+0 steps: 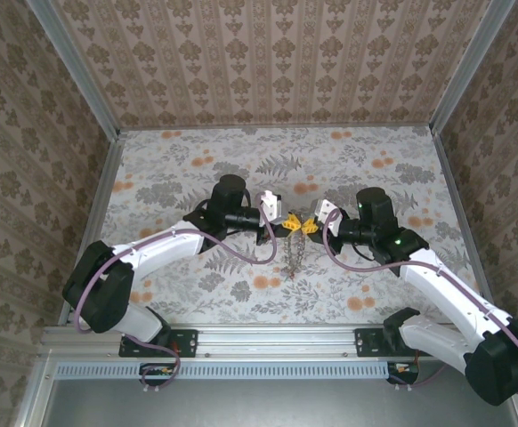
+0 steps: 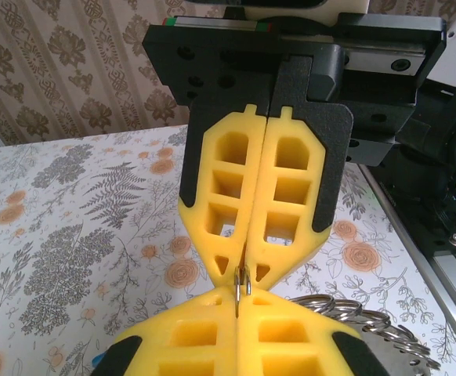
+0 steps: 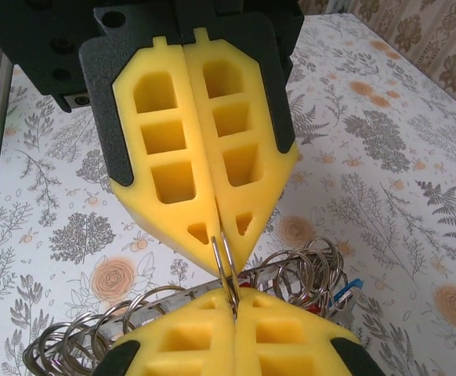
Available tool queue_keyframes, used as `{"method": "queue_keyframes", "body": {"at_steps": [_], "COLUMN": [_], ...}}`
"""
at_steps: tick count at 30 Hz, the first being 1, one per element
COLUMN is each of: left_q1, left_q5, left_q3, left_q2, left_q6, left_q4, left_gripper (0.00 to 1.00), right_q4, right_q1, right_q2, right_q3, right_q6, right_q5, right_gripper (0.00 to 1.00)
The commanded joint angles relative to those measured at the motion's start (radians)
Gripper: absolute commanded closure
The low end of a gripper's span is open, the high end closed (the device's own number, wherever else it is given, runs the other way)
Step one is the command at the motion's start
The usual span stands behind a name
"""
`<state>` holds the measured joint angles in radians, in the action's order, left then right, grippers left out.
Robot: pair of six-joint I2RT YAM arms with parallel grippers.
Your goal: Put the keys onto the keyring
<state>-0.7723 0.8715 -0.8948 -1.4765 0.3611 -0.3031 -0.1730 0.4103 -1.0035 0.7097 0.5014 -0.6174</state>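
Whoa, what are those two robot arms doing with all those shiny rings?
Two robot arms meet over the flowery table. The left tool and the right tool are both pinched shut, tip to tip, on one thin loop of the keyring. The rest of its linked rings trail below them, with a blue key tag peeking out.

Table (image 1: 197,169): floral-print top, grey ferns and orange blooms, metal-framed edges. Held above it: keyring (image 1: 295,260), chain of silvery rings, trailing from centre toward 6 o'clock.

both arms reach inward, the left tool (image 1: 287,226) and right tool (image 1: 311,226) clamped tight, tip to tip.
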Motion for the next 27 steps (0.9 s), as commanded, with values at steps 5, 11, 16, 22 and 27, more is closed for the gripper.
{"method": "queue_keyframes", "body": {"at_steps": [5, 11, 16, 22, 27], "left_q1": [-0.011, -0.025, -0.033, -0.049, -0.056], "left_q5": [-0.001, -0.044, -0.060, -0.071, -0.080], "left_q3": [-0.056, -0.131, -0.151, -0.198, -0.215], "left_q2": [0.016, 0.013, 0.013, -0.006, -0.016], "left_q6": [0.096, 0.184, 0.193, 0.241, 0.258], "left_q4": [0.168, 0.330, 0.342, 0.424, 0.449], "left_gripper": [0.80, 0.77, 0.76, 0.77, 0.79], "right_q4": [-0.110, -0.182, -0.201, -0.209, -0.214], "right_q1": [0.006, 0.018, 0.025, 0.027, 0.029], "right_q2": [-0.003, -0.012, -0.017, -0.023, -0.027], "right_q3": [0.084, 0.122, 0.136, 0.146, 0.154], "right_q6": [0.043, 0.073, 0.084, 0.091, 0.091], "right_q5": [0.020, 0.049, 0.057, 0.056, 0.059], "right_gripper": [1.00, 1.00, 1.00, 1.00, 1.00]}}
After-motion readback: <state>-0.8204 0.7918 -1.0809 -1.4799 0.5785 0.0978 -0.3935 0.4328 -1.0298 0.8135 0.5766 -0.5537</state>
